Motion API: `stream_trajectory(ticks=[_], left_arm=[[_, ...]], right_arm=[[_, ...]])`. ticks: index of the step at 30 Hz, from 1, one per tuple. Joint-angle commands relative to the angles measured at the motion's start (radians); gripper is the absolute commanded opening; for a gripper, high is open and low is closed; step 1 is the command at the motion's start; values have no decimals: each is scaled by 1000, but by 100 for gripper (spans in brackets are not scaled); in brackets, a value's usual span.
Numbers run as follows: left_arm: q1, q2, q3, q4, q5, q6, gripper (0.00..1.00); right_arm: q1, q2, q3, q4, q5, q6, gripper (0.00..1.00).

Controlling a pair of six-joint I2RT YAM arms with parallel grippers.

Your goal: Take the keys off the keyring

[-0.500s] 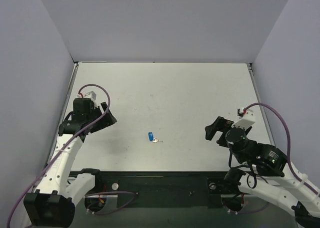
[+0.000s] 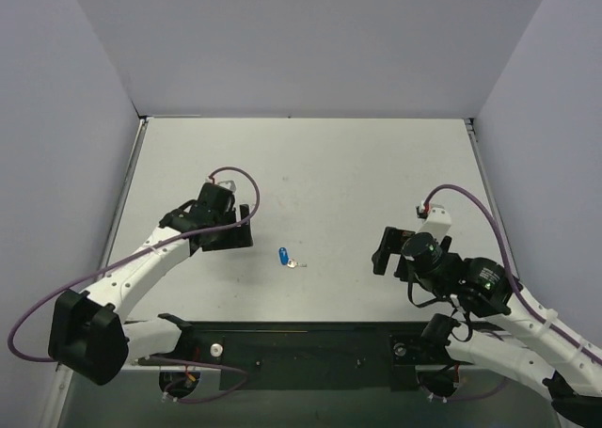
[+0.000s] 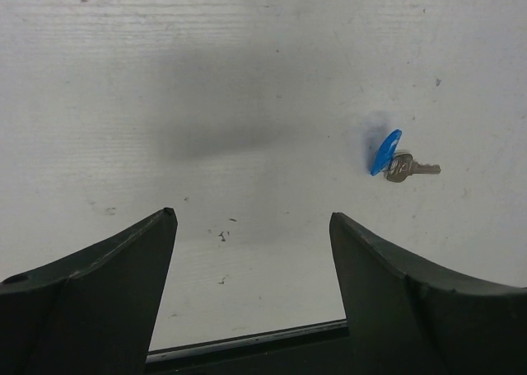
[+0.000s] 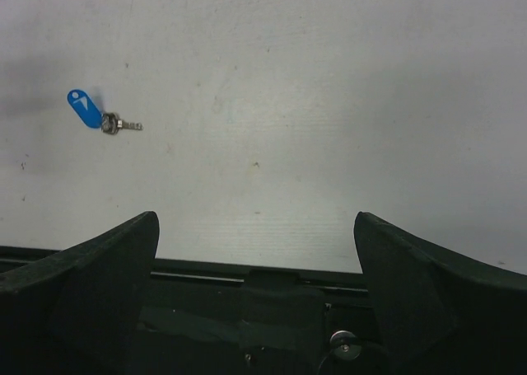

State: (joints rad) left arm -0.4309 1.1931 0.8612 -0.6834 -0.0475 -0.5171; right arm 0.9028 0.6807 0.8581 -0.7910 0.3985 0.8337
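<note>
White matte counter (image 2: pixel 376 165) enclosed by pale lavender walls (image 2: pixel 282 42). The tiny silver round-headed metal key (image 2: pixel 294 264) lies flat, toward 6 o'clock from the counter's centre. Its head touches a small blue oval plastic tag (image 2: pixel 283 255) at its 10 o'clock. The keyring joining them is too small to resolve. The left tool (image 2: pixel 235 232), at 9 o'clock of the key, and the right tool (image 2: pixel 384 249), at 3 o'clock, are both spread and empty. Likely hazards: broad fingers sliding the flat key rather than lifting it; pinching the tag alone; the two tools colliding over so small a target.
</note>
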Motion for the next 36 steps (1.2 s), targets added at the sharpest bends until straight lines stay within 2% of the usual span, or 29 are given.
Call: stream_trajectory(ticks=[1, 8, 9, 10, 12, 23, 36], left_arm=[[-43, 20, 27, 125, -37, 2, 86], [-75, 49, 4, 254, 26, 48, 85], [-77, 56, 10, 255, 38, 48, 82], [-77, 60, 13, 255, 76, 49, 67], [-77, 88, 21, 249, 92, 45, 58], [-163, 263, 47, 285, 182, 103, 62], [-183, 416, 104, 301, 273, 150, 62]], right_arm=[[-2, 33, 6, -20, -145, -19, 100], [-1, -33, -37, -25, -181, 8, 100], [-1, -43, -47, -27, -184, 10, 100], [-1, -50, -50, -25, -184, 10, 100], [-1, -55, -57, -27, -190, 18, 100], [1, -64, -80, -13, -231, 30, 100], [4, -66, -94, -7, -250, 25, 100]])
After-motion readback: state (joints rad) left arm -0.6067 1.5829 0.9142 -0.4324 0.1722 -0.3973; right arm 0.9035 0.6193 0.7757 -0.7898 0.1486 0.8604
